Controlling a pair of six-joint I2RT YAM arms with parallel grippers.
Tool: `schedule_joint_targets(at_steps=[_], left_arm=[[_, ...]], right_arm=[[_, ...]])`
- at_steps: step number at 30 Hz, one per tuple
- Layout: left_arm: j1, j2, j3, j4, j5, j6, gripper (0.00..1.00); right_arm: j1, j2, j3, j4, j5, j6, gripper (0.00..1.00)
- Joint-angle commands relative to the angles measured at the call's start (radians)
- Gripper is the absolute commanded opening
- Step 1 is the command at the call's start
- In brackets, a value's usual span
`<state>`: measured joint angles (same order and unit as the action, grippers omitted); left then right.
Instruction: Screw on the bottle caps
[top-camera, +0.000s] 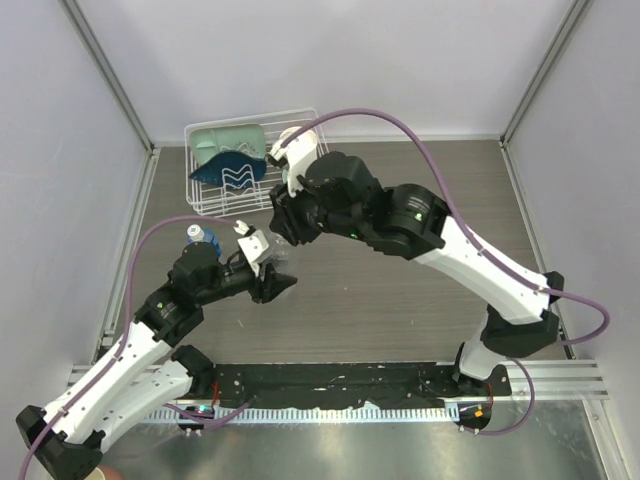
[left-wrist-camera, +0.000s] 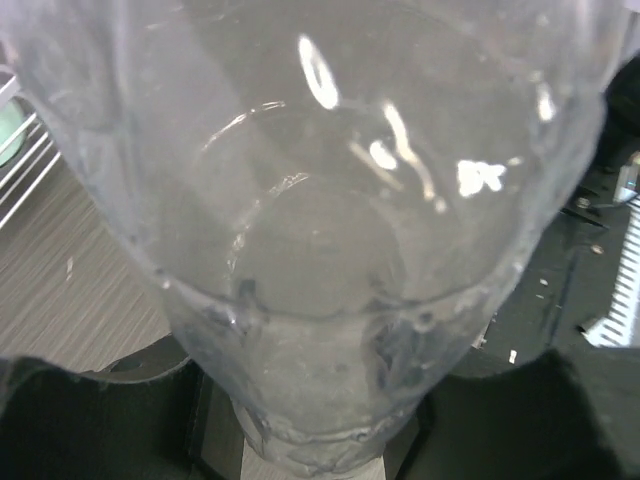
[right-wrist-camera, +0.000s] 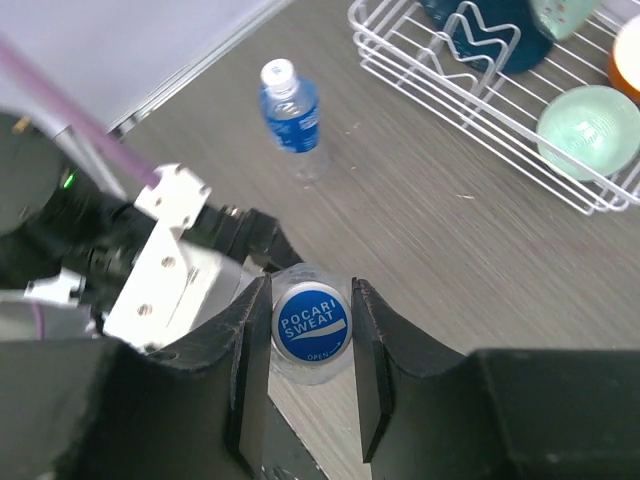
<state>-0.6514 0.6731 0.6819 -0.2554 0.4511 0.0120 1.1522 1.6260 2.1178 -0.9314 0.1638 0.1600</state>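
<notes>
My left gripper (left-wrist-camera: 320, 425) is shut on the plain clear bottle (left-wrist-camera: 320, 200), which fills the left wrist view. In the top view this gripper (top-camera: 272, 283) sits mid-table with my right gripper (top-camera: 284, 226) close above it. In the right wrist view my right gripper (right-wrist-camera: 311, 335) is shut on a bottle cap (right-wrist-camera: 311, 320) with a blue printed top, sitting on the clear bottle's neck. The blue-label bottle (right-wrist-camera: 293, 112) stands upright behind it with a white cap (right-wrist-camera: 279, 72) on. It also shows in the top view (top-camera: 200, 238), left of my left wrist.
A white wire rack (top-camera: 205, 200) stands at the back left, holding a pale green bowl (right-wrist-camera: 588, 128) and a dark blue dish (top-camera: 232, 168). Its near rim (right-wrist-camera: 470, 105) lies just behind the blue-label bottle. A black strip (top-camera: 330, 385) runs along the near table edge.
</notes>
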Motion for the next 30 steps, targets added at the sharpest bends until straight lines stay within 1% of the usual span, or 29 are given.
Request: schedule_joint_targets(at_steps=[1,6,10,13,14,15,17,19,21,22,23,25,26,28,29,30], left_arm=[[-0.008,-0.027,0.038,0.22,-0.111,0.032,0.0],[-0.007,-0.032,0.034,0.211,-0.132,0.051,0.0],[-0.007,-0.033,0.022,0.203,-0.127,0.065,0.0],[-0.007,-0.032,0.011,0.197,-0.108,0.071,0.0],[-0.007,-0.03,0.007,0.191,-0.094,0.08,0.0],[-0.007,-0.035,0.005,0.179,-0.071,0.094,0.0],[-0.007,-0.041,-0.002,0.166,-0.031,0.101,0.0],[-0.007,-0.047,-0.007,0.142,-0.008,0.1,0.0],[-0.007,-0.053,-0.015,0.113,0.067,0.1,0.04],[-0.007,-0.056,-0.016,0.099,0.113,0.1,0.08],[-0.007,-0.056,-0.015,0.082,0.208,0.098,0.1],[-0.007,-0.058,-0.016,0.038,0.3,0.095,0.12],[-0.007,-0.058,-0.021,0.025,0.357,0.085,0.12],[-0.007,-0.056,-0.022,0.015,0.409,0.074,0.12],[-0.005,-0.055,-0.024,0.007,0.443,0.072,0.12],[-0.007,-0.053,-0.024,0.001,0.505,0.071,0.11]], right_arm=[[-0.006,0.148,0.06,-0.153,0.253,0.176,0.01],[-0.005,0.209,0.169,-0.17,0.272,0.239,0.01],[-0.005,0.227,0.206,-0.121,0.247,0.253,0.01],[-0.008,0.241,0.266,-0.104,0.188,0.251,0.28],[-0.012,0.247,0.309,-0.103,0.154,0.247,0.55],[-0.016,0.248,0.332,-0.101,0.093,0.234,0.66],[-0.023,0.244,0.378,-0.103,0.057,0.222,0.84],[-0.029,0.213,0.38,-0.095,0.01,0.199,0.88],[-0.031,0.163,0.351,-0.081,-0.038,0.167,0.89],[-0.031,0.14,0.337,-0.066,-0.081,0.136,0.9],[-0.032,0.12,0.303,-0.057,-0.107,0.116,0.9],[-0.032,0.057,0.266,-0.029,-0.15,0.089,0.9],[-0.032,0.037,0.234,-0.02,-0.226,0.06,0.9],[-0.032,-0.018,0.205,0.009,-0.277,0.027,0.9],[-0.032,-0.043,0.156,0.025,-0.332,-0.009,0.89],[-0.032,-0.066,0.127,0.057,-0.358,-0.042,0.88]])
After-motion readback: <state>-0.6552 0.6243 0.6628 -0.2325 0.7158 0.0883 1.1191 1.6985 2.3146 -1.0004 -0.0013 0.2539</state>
